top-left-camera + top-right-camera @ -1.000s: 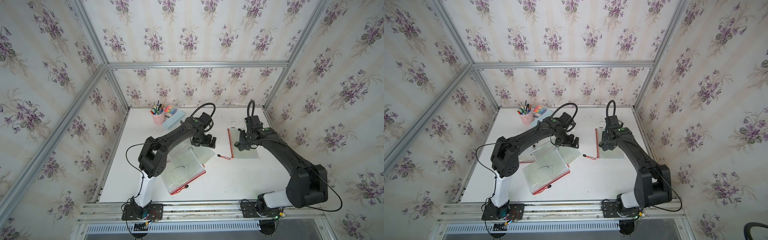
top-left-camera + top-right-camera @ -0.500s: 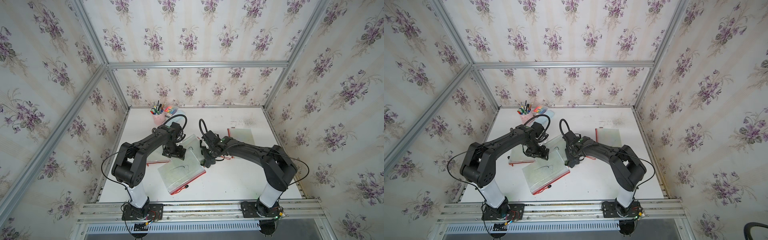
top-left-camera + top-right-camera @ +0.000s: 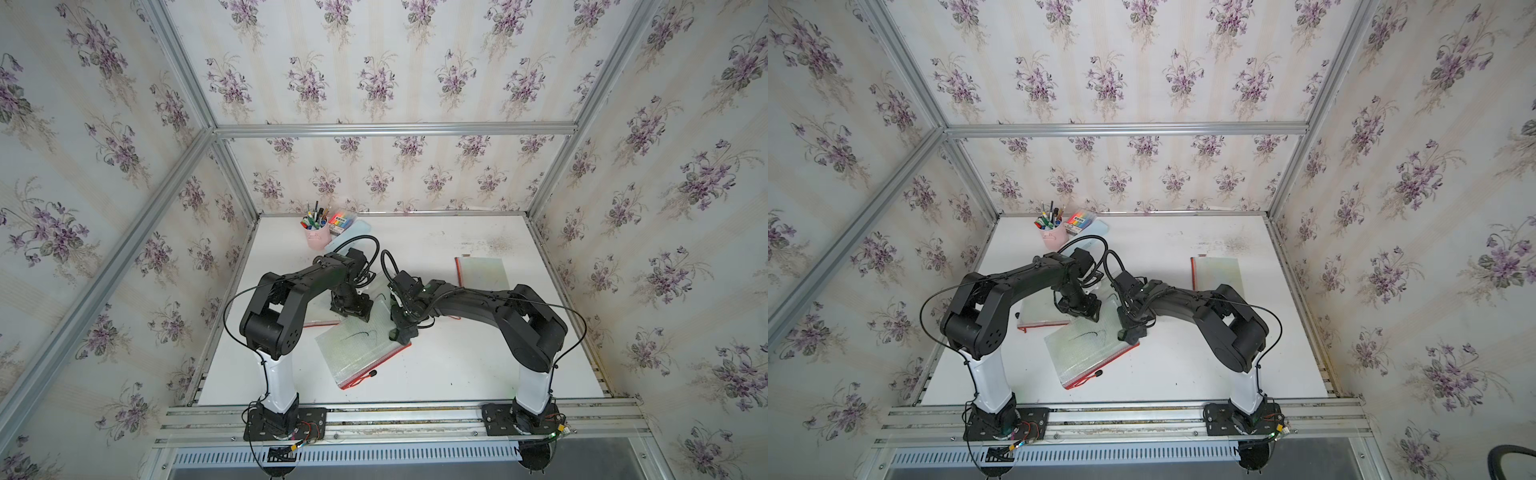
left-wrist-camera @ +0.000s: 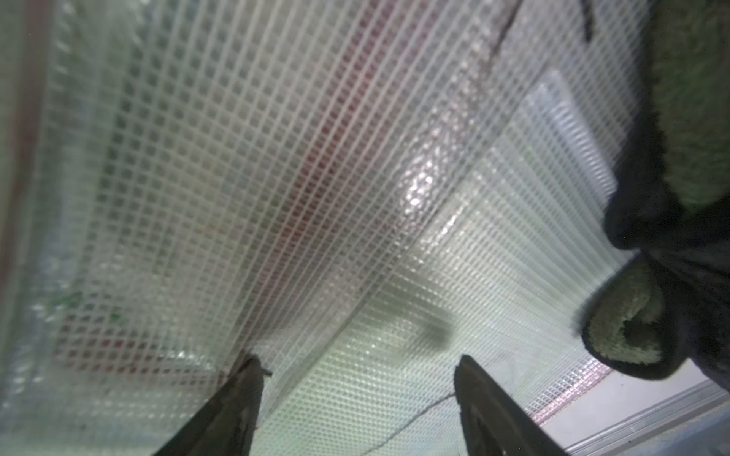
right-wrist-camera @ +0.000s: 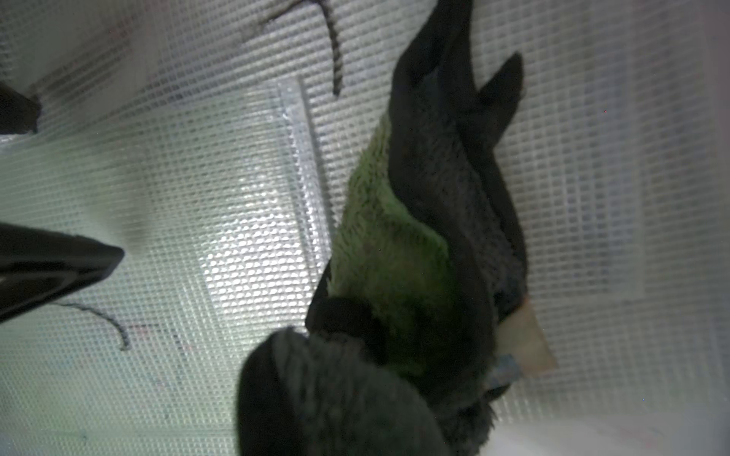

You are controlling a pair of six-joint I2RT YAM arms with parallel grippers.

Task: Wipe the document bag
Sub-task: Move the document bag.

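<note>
Black arms (image 3: 307, 276) bend inward over the document bag (image 3: 361, 357), left claw (image 4: 357, 359) parted, right claw (image 3: 402, 328) pinching cloth (image 5: 395, 237).

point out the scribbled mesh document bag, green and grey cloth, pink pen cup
scribbled mesh document bag (image 3: 359, 361): a top view, bare middle
green and grey cloth (image 5: 387, 237): right wrist view, green side
pink pen cup (image 3: 318, 240): a top view, wall

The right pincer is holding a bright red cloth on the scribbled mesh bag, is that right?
Not red: the right wrist view shows the cloth is green and dark grey. The right pincer does hold it on the scribbled mesh bag.
</note>
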